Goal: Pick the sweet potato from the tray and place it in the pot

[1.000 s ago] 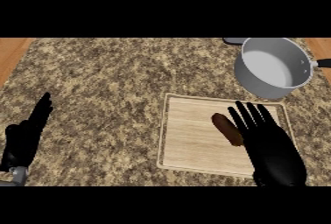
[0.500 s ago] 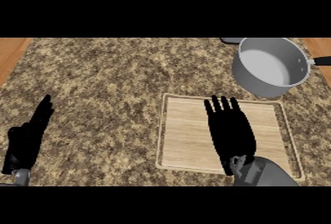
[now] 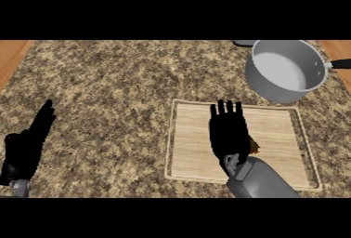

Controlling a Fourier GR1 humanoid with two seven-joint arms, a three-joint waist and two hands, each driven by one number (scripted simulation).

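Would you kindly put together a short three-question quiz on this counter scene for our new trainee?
1. True or false: the sweet potato already lies in the pot.
2. Which hand covers the wooden tray? A) left hand B) right hand
3. Fill in: the left hand rests open near the view's ____ edge.

Key
1. False: only a brown sliver shows beside the right hand, on the tray.
2. B.
3. Left.
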